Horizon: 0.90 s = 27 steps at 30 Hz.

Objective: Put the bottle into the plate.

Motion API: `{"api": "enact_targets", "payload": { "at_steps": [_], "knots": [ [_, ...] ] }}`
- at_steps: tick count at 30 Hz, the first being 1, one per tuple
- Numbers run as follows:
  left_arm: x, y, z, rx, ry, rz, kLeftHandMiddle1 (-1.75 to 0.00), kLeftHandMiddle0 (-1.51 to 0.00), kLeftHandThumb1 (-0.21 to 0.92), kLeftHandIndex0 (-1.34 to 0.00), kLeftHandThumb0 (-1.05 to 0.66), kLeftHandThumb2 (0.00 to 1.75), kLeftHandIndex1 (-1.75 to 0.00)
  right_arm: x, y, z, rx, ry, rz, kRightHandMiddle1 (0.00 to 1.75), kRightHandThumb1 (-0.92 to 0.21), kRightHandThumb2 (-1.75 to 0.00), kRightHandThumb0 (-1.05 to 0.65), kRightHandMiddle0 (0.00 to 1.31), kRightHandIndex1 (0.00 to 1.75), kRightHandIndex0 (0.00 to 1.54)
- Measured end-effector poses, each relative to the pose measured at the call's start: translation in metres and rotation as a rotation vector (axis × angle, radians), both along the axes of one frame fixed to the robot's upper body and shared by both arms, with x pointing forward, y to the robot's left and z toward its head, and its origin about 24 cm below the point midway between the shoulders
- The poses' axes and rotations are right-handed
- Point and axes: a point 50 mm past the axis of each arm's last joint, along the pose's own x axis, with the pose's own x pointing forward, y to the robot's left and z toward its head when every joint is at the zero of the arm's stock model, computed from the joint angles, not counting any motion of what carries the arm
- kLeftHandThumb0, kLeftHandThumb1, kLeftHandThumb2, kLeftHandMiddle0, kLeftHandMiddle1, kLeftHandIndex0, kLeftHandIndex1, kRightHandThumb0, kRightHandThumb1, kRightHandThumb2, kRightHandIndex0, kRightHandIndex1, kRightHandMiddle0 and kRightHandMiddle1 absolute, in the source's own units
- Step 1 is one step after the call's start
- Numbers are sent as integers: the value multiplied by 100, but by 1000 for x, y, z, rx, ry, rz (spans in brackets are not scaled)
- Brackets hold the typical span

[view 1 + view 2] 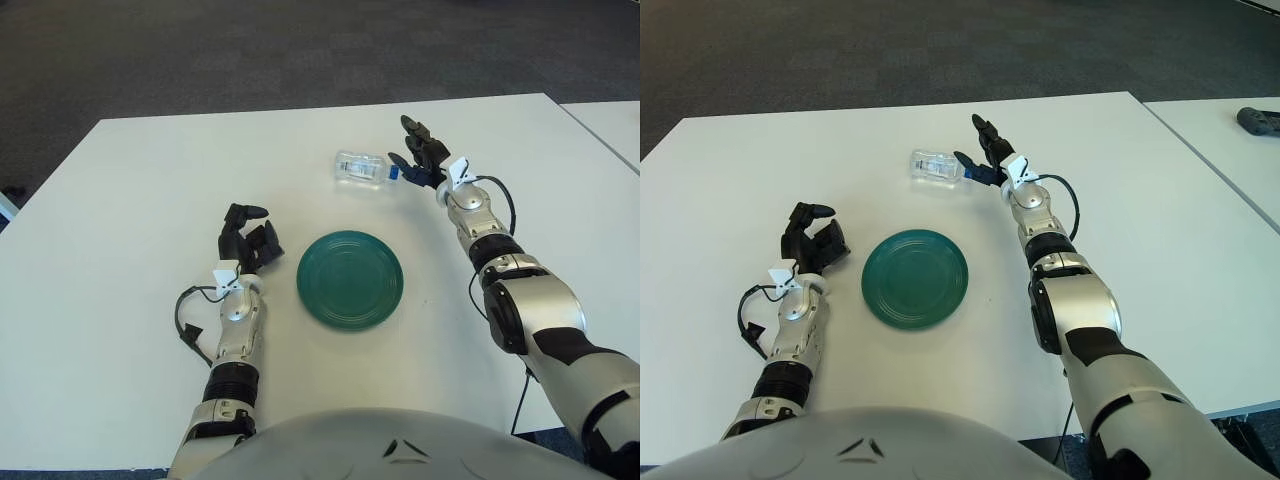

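Left eye view: right hand, fingers spread, beside toppled bottle's cap.

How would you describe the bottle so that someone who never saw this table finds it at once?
Start from the round green plate near the middle of the white table. Look beyond it, toward the far edge and slightly to the robot's right, just beside the fingertips of the right hand. There lies the bottle: small, clear plastic, on its side, with a blue cap, the only transparent object here.

Silver arms with black joint bands, black multi-fingered left hand and right hand, white wrist tags, thin black cables
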Motion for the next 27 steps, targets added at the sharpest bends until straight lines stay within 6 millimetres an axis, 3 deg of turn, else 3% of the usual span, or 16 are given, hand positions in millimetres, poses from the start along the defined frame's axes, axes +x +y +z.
{"api": "enact_targets", "payload": {
  "at_steps": [15, 22, 27],
  "knots": [
    [3, -1, 0, -1, -2, 0, -175, -125, 32, -62, -48, 131, -175, -2, 8, 2, -20, -33, 42, 0, -92, -43, -105, 0, 0, 0],
    [4, -2, -1, -5, -9, -5, -175, -125, 33, -61, -48, 130, -175, 1, 10, 7, -251, -130, -3, 0, -92, -46, -105, 0, 0, 0],
    [6, -3, -1, -4, -10, -8, -175, -125, 33, -60, -48, 129, -175, 8, 12, 24, -402, -240, -23, 0, -92, -48, -105, 0, 0, 0]
  ]
}}
